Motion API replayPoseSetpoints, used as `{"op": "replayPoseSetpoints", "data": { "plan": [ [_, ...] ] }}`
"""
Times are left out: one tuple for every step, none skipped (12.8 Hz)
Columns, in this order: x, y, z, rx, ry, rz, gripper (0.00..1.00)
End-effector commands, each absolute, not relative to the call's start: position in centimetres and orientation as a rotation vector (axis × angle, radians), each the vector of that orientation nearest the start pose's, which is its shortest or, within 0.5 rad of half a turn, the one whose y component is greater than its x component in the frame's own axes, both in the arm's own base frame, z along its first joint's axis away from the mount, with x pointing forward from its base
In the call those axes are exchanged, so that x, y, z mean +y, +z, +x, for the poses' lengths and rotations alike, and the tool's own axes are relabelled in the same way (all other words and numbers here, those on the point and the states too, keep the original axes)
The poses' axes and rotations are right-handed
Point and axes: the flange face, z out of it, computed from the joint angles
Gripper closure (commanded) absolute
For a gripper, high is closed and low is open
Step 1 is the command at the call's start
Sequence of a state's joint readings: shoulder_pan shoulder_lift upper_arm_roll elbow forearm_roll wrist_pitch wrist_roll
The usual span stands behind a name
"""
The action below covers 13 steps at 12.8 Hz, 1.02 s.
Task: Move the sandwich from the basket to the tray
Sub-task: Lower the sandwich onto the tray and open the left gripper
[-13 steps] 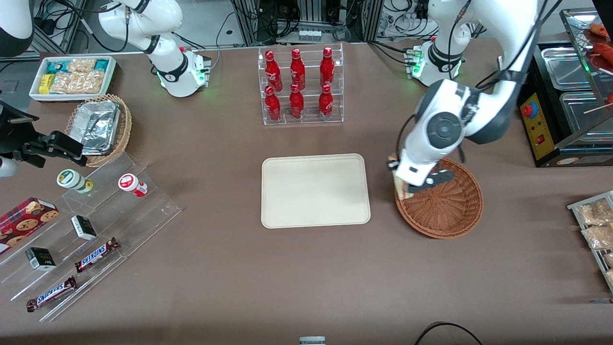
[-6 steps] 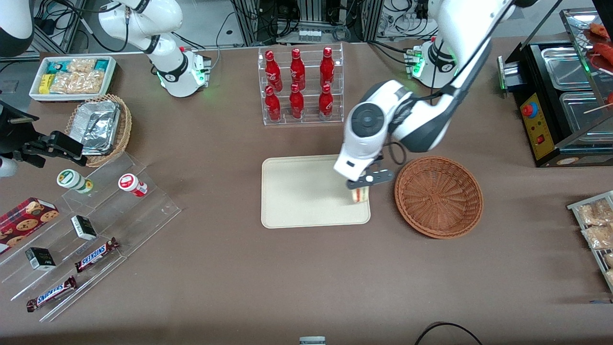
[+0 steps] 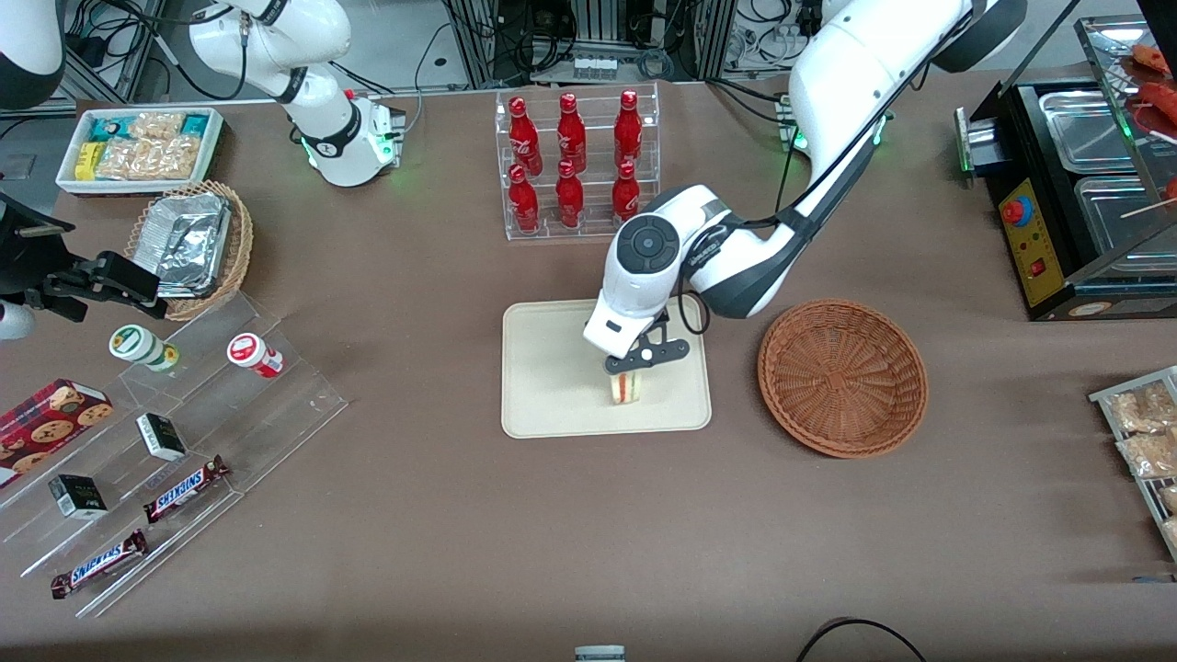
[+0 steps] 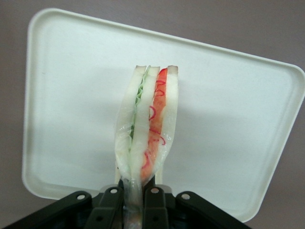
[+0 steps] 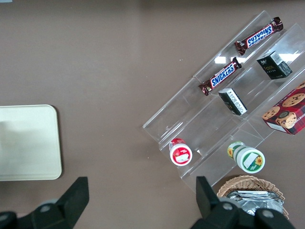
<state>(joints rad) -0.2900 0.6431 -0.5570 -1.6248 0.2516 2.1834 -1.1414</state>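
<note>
Entry: carry phase, release not yet made. I have the gripper (image 3: 634, 366) over the tray (image 3: 552, 386), jaws closed tight on the sandwich (image 3: 624, 388), pinching it at one narrow end of the wedge. The basket (image 3: 841, 377) sits beside the tray toward the working arm's end of the table, with nothing in it that I can see.

Risks as I judge them:
- The grip is only on one end, and the clear wrap looks slick. If the hold is mostly film, the wedge could slide out early.
- It hangs on edge, filling layers vertical. Released from any height it will likely topple, and I cannot say which way.
- It hangs over the part of the tray nearer the front camera. A topple or bounce toward that rim could leave it lying across the rim or on the table (image 3: 460, 515).
- The squeeze appears to narrow the bread at the jaws, so squashing is possible.

View comparison: the left wrist view shows the sandwich (image 4: 147, 129) clamped between the fingers (image 4: 110, 202), red and green layers distinct, tray (image 4: 238, 109) underneath. It gives me no height. The front view gives the position over the tray and the basket, but the arm hides the contact.
</note>
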Motion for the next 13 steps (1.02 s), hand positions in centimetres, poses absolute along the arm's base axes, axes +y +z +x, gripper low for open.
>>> {"op": "replayPoseSetpoints", "data": {
  "plan": [
    [-49.7, 28.8, 49.8, -0.427, 0.096, -3.200, 0.92],
    [-49.7, 28.2, 49.8, -0.433, 0.077, -3.186, 0.92],
    [-49.9, 27.8, 49.6, -0.431, 0.045, -3.171, 0.92],
    [-50.1, 27.1, 49.3, -0.436, 0.036, -3.156, 0.91],
    [-50.0, 26.4, 49.3, -0.446, 0.037, -3.147, 0.91],
    [-50.2, 26.2, 49.3, -0.443, 0.034, -3.146, 0.91],
    [-50.4, 25.8, 49.2, -0.438, 0.042, -3.146, 0.90],
    [-50.5, 25.6, 49.2, -0.442, 0.049, -3.146, 0.90],
    [-50.6, 25.3, 49.0, -0.444, 0.061, -3.142, 0.88],
    [-50.6, 25.2, 49.1, -0.465, 0.067, -3.141, 0.83],
    [-50.5, 25.2, 49.2, -0.483, 0.073, -3.140, 0.50],
    [-50.5, 25.2, 49.3, -0.489, 0.074, -3.141, 0.01],
    [-50.4, 25.3, 49.3, -0.485, 0.070, -3.140, 0.00]
  ]
}}
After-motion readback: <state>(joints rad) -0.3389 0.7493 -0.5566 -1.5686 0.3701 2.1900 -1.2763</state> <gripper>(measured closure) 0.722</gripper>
